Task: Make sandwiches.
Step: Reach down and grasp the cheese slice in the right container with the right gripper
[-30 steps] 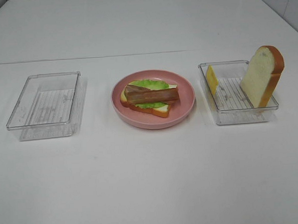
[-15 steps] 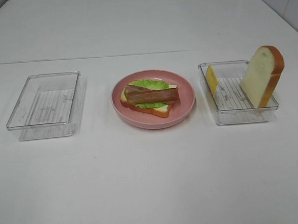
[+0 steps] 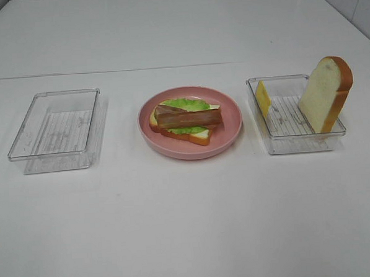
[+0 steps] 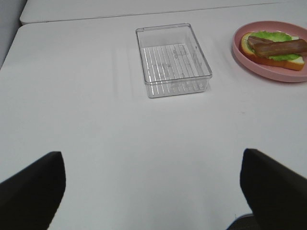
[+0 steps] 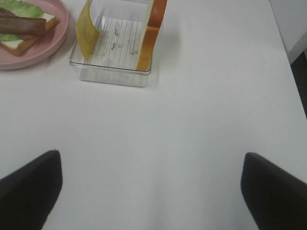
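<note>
Sitting on the plate (image 3: 233, 131) is the half-built sandwich (image 3: 187, 123): bread (image 3: 201, 136) at the bottom, lettuce (image 3: 187, 104) over it, bacon (image 3: 189, 118) on top. Cheese (image 3: 263, 98) stands against the wall of the right tray (image 3: 294, 144) nearest the plate, the second slice (image 3: 322, 95) leans at that tray's other end, and the left tray (image 3: 31, 156) lies on the plate's opposite side. Both claws, the left gripper (image 4: 152, 191) and the right gripper (image 5: 151, 191), hang over the table (image 3: 189, 225) with fingers wide apart, empty, well back from the food.
</note>
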Controlling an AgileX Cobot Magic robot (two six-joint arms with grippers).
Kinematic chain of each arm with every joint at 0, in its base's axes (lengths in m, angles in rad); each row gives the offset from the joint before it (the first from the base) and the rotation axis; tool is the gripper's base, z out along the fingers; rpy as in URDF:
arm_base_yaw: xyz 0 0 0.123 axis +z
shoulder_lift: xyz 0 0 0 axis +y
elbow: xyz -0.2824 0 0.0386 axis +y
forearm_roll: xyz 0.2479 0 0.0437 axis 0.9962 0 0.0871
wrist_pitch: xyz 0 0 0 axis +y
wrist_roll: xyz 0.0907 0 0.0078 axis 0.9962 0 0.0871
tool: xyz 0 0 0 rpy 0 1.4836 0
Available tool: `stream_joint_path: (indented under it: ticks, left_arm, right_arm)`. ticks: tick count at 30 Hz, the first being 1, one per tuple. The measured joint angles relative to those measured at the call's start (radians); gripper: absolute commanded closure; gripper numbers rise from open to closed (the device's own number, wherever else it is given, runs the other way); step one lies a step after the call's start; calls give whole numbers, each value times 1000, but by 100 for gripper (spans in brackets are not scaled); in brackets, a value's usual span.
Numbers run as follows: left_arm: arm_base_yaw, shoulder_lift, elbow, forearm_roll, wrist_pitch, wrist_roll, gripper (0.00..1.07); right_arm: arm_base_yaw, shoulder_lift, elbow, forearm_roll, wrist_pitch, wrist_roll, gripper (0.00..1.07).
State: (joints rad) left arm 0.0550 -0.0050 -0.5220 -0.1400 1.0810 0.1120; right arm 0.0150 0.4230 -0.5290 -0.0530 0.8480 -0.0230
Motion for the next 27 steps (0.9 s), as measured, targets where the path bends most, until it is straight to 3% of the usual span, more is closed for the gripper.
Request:
stream_joint_path:
  ticks: [7, 12, 22, 27]
  left_arm:
    - [0, 0, 0, 0, 0, 0, 15]
    - [0, 0, 0, 0, 0, 0, 15]
    - [0, 0, 0, 0, 0, 0, 16]
    - [0, 0, 0, 0, 0, 0, 16]
  right_arm:
    - [0, 234, -97, 0, -13, 12, 9]
    - [0, 459, -232, 1, -3, -7, 9]
    - [0, 725, -456, 9, 92, -39, 9]
    - [61, 863, -581, -12, 157, -45, 9]
